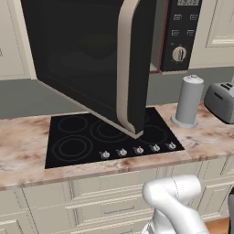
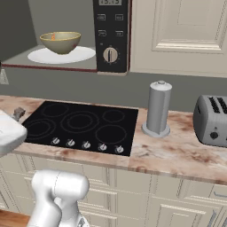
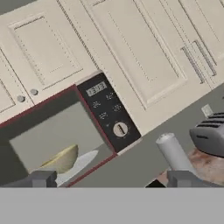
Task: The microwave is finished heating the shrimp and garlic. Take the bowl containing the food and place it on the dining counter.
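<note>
The microwave door is hanging wide open over the cooktop, leaving the way to the food free. The bowl is sitting on a white plate near the front edge of the microwave floor. It is olive-tan with a paler rim, and something small and orange is showing inside. The pincer is facing it from a distance, fingers spread wide, holding nothing.

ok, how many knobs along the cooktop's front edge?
5, in one row along the front edge of the cooktop: knobs run left to right in the right base view. None look hidden.
</note>
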Motion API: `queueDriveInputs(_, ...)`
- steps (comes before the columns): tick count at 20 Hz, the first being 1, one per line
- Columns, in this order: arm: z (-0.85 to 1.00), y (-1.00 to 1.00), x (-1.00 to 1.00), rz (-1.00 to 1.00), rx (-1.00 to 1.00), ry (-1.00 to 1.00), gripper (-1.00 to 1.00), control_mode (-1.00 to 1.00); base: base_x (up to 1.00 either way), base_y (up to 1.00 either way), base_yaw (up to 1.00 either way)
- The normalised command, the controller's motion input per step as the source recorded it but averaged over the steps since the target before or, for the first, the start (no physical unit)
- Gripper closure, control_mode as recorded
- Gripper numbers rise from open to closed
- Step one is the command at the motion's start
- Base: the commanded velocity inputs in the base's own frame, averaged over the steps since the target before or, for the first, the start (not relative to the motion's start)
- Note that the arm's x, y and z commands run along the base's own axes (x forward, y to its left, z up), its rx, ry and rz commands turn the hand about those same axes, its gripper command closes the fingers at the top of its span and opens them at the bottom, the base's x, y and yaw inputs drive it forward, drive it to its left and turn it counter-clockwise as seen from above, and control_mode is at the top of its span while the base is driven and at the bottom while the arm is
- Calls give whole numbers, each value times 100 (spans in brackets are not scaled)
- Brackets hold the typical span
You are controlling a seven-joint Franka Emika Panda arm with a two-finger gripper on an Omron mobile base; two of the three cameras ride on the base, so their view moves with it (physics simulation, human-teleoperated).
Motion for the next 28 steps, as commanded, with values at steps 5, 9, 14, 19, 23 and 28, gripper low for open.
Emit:
queueDriveInputs(5, -29, -49, 49, 55, 11, 24, -100, -100, 0, 0, 0)
queueDriveInputs(9, -76, -5, 97, 68, 1, 26, -100, -100, 0, 0, 0)
queueDriveInputs(14, -35, 34, 92, 59, 3, 20, -100, -100, 0, 0, 0)
queueDriveInputs(19, -4, 90, 54, 44, 0, 21, -100, -100, 0, 0, 0)
queueDriveInputs(23, 0, 100, 0, 23, 0, 7, -100, -100, 0, 0, 0)
queueDriveInputs(28, 0, 100, -19, 8, 0, 0, -100, -100, 0, 0, 0)
